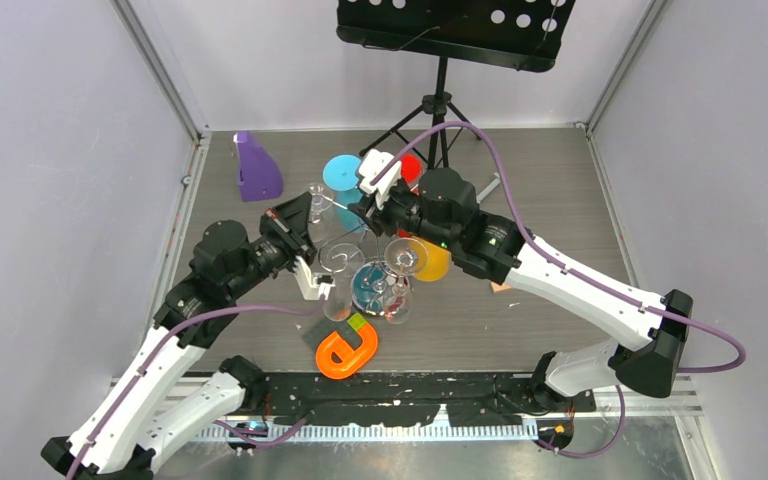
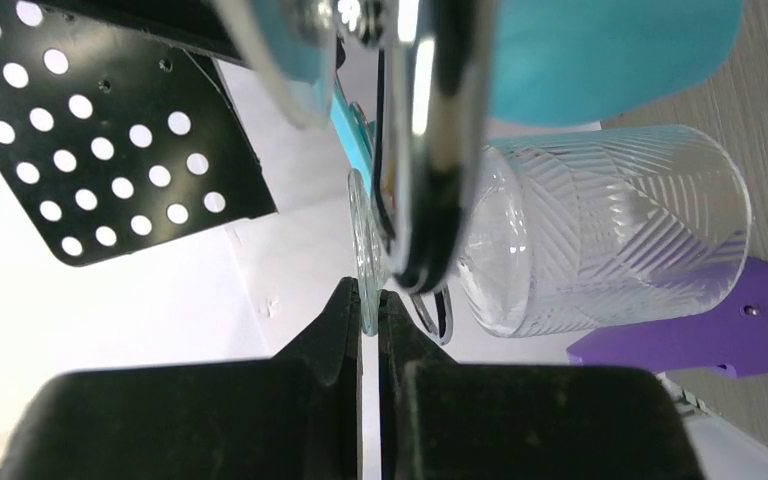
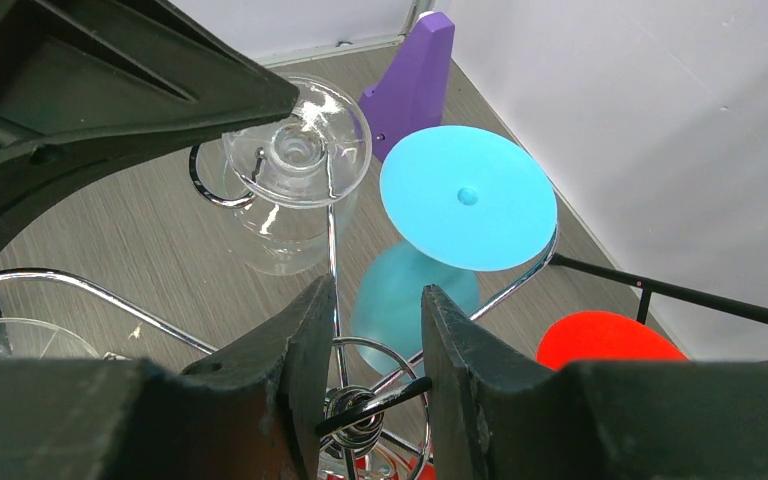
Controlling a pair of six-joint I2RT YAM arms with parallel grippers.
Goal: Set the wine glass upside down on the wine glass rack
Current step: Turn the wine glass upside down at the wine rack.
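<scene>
The clear wine glass [image 3: 295, 150] hangs upside down, foot up, with its stem inside a curled arm of the chrome wine glass rack [image 3: 90, 292]. Its ribbed bowl [image 2: 610, 230] sits beyond the wire loop. My left gripper [image 2: 370, 305] is shut on the thin rim of the glass's foot [image 2: 365, 250]; from above it sits at the rack's left side [image 1: 307, 208]. My right gripper [image 3: 378, 300] reaches in nearly level from the right to the rack's middle [image 1: 368, 208], its fingers closed against both sides of the chrome ring at the top of the post.
A cyan glass [image 3: 465, 195], a red one [image 1: 412, 167] and a yellow one [image 1: 432, 262] hang on other rack arms. A purple block [image 1: 257, 168] stands at the back left, a black music stand [image 1: 450, 30] behind, and an orange part [image 1: 345, 350] lies near the front.
</scene>
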